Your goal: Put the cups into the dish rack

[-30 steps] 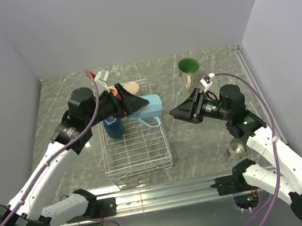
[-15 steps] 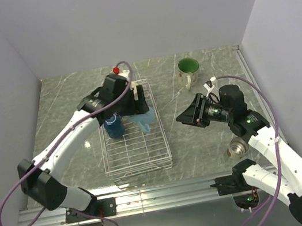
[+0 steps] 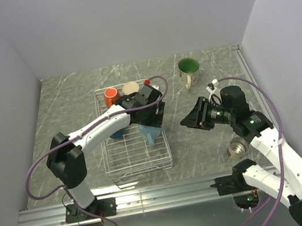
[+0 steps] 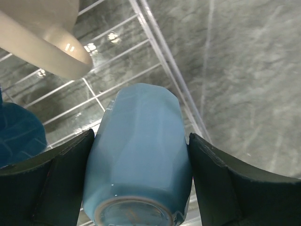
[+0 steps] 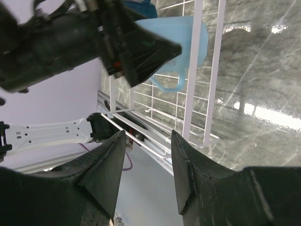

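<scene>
Glossy faceted light-blue mug (image 4: 138, 150), clamped in the left end effector (image 4: 141, 139) above the white wire dish rack (image 3: 139, 164). Tall beige mug (image 4: 44, 33) and dark-blue mug (image 4: 19, 134) crowd close. The right end effector (image 5: 148, 141) gapes empty.

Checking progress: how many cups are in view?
6: orange-red cup, beige cup and dark blue cup, partly under the arm, in the dish rack; light blue cup in the left hand there; green-lined mug and metallic cup on the table.
</scene>
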